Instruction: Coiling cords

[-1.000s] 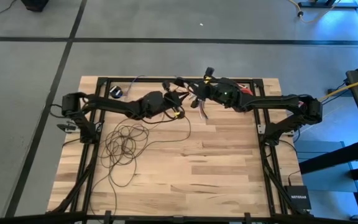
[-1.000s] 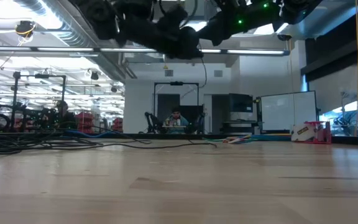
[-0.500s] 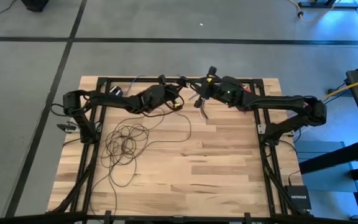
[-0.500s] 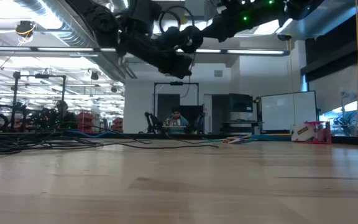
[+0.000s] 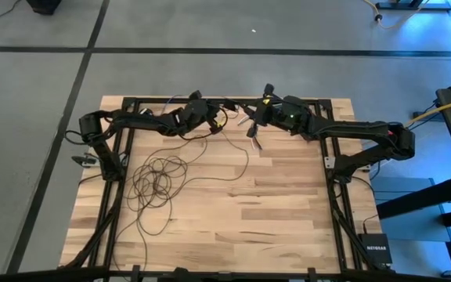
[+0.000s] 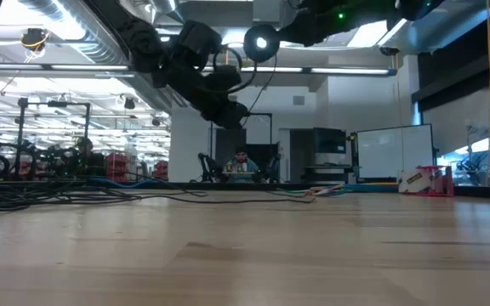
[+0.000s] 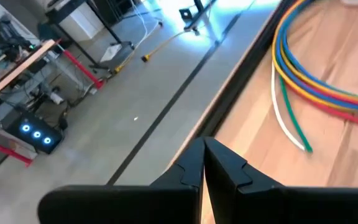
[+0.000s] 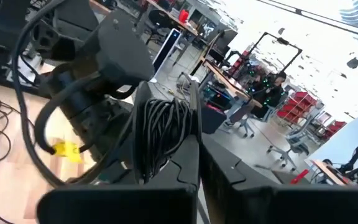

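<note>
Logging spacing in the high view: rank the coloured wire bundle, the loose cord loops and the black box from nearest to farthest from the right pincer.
From the shut right pincer:
1. Coloured wire bundle: right beside it, at the table's far edge.
2. Loose cord loops: on the table's left side.
3. Black box: at the table's right edge, by the opposite corner.

You can read just one word: "NETGEAR", in pale letters on the small black box [image 5: 375,249] lying on the table at the lower right of the high view, at the table's corner. Nothing else is legible to you; the yellow tag [image 8: 66,149] in the right wrist view shows no readable print.
</note>
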{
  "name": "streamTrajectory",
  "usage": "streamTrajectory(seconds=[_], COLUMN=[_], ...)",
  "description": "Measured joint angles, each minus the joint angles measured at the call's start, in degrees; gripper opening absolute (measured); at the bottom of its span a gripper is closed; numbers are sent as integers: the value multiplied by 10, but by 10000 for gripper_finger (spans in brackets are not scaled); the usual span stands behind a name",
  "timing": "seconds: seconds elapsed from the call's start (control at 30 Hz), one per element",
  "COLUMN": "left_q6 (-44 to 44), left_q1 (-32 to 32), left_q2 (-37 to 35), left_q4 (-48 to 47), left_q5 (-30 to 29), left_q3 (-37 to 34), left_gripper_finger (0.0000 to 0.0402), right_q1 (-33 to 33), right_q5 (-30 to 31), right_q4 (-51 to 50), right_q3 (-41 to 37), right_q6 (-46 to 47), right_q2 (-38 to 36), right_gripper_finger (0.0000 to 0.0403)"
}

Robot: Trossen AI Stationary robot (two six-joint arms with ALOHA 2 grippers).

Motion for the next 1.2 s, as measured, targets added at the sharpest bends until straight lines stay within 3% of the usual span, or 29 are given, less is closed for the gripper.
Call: streamTrajectory(seconds=[0.2, 0.37, 0.63, 1.2], left_q6=[9, -2, 6, 4], left_q1=[-14, -30, -37, -13], left_q2=[-11, -53, -86, -19], left_q4=[-41, -72, -141, -40], left_q5=[3, 18, 154, 139], left_q3=[0, 0, 1, 0], left_gripper_finger=[10, 53, 130, 137], right_q1=[0, 0, 0, 0], right_q5=[16, 16, 16, 11], right_q4=[-3, -3, -4, -2], right_q3=[0, 0, 0, 0], right_q6=[-4, -5, -5, -7], right_q2=[0, 0, 1, 1], right_gripper_finger=[10, 10, 10, 10])
